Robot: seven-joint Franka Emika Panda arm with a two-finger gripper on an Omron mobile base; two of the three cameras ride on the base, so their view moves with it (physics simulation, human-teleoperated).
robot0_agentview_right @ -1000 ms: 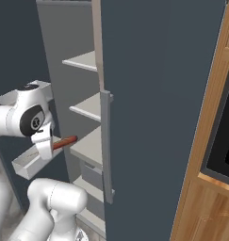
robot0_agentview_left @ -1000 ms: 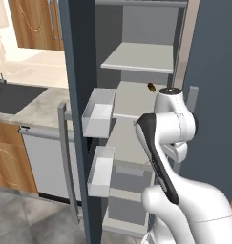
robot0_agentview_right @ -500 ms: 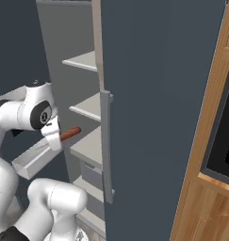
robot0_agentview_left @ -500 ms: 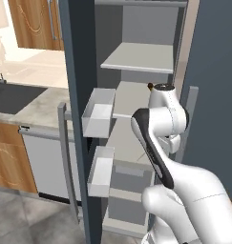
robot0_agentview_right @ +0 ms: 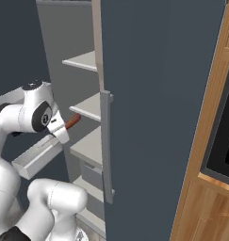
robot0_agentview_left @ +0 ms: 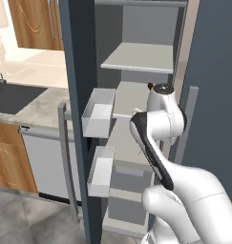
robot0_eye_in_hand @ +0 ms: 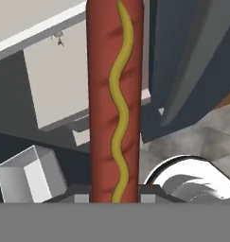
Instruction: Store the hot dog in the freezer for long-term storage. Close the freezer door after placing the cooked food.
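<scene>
Reddish-brown load: hot dog (robot0_eye_in_hand: 114, 99) with a wavy yellow mustard line, clamped at its near end; it runs straight out from the fingers, up the middle of the hand view.
Fingers: nearly closed, pinching the hot dog between them; gripper (robot0_agentview_right: 59, 133) seen from the right base view with the sausage (robot0_agentview_right: 72, 122) sticking out toward the shelves.
Sausage position: in the air, in front of the middle shelf's front edge, not resting on anything.
Arm: white, bent upward in front of the open freezer (robot0_agentview_left: 136, 62); wrist level with the middle shelf (robot0_agentview_left: 129, 93).
Shelves: pale grey, upper shelf (robot0_agentview_left: 143, 57) bare; a small dark lump (robot0_agentview_left: 149, 86) sits at the right edge of the middle shelf, by the wrist.
Freezer door: dark blue-grey door (robot0_agentview_left: 79, 95) swung wide to the left, two pale bins (robot0_agentview_left: 98, 112) on its inner face, one above the other.
Handle: grey vertical bar (robot0_agentview_right: 105, 146) on the closed right-hand panel.
Surroundings: grey counter (robot0_agentview_left: 36, 107) and dishwasher (robot0_agentview_left: 46, 162) to the left, wooden cabinet (robot0_agentview_right: 215, 179) to the right.
</scene>
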